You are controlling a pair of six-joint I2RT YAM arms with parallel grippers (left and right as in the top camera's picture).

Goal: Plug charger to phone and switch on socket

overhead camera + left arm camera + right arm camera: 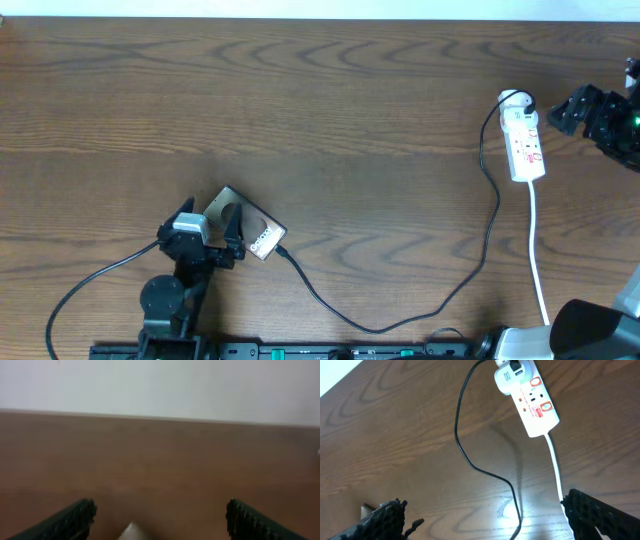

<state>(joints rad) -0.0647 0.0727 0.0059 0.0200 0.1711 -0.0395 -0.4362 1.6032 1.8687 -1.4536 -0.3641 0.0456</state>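
The bronze-brown phone (250, 230) lies flat at the front left, its white lettering toward the right end. The thin black charger cable (470, 275) runs from the phone's right end, where its tip (284, 251) touches the phone, across the table to the white socket (526, 140) at the right. My left gripper (212, 230) is open, its fingers well above the phone's left end. Its wrist view shows open jaws (160, 517) and a pale phone corner (132, 532). My right gripper (572, 110) is open and empty beside the socket (532, 405). The cable (462, 450) shows there too.
The socket's white cord (538, 260) runs toward the front edge and shows in the right wrist view (556, 467). A white plug (522, 102) sits in the socket's far end. The left arm's thicker black cable (90, 280) lies at the front left.
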